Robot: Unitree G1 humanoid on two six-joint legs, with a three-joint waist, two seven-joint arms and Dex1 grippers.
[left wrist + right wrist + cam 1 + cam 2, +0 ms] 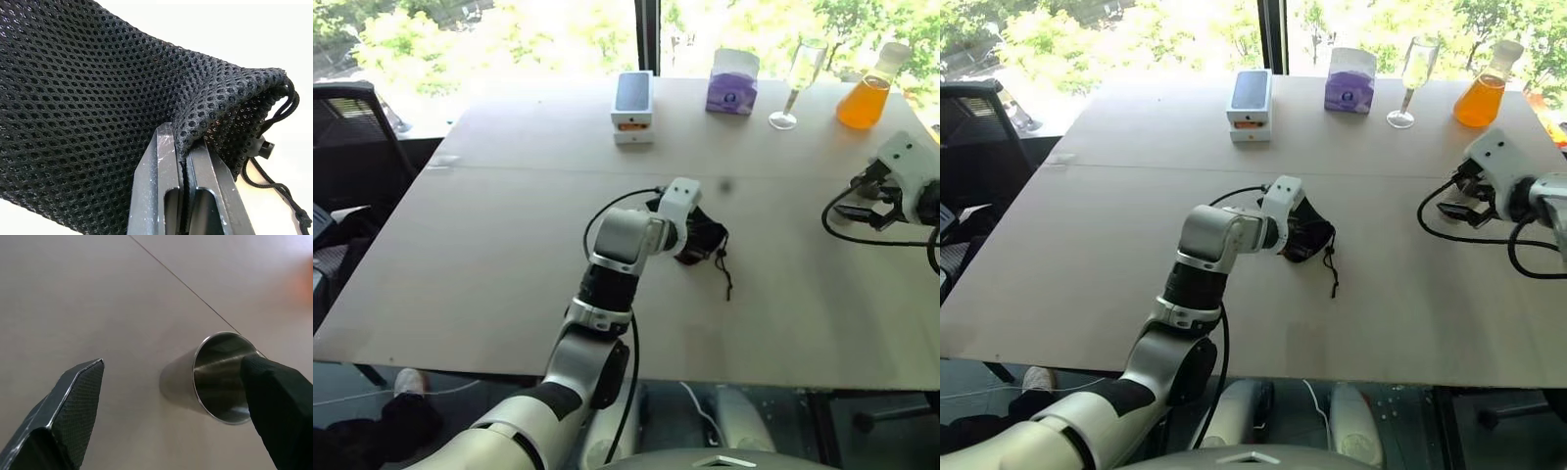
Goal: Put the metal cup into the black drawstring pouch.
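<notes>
Left gripper (183, 161): clamped tight on a fold of the black drawstring pouch (703, 235), mid-counter (509, 245).
Right gripper (171, 396): fingers spread wide, holding nothing.
Metal cup (215, 377): on the counter, by one finger, at 3 o'clock from the pouch.

The black drawstring pouch (98, 98) is matte black honeycomb mesh; the metal cup (215, 379) is plain brushed silver-grey; the bench (509, 225) is pale beige; along its far edge stand an orange-filled flask (864, 103) and a lilac box (732, 83)
</notes>
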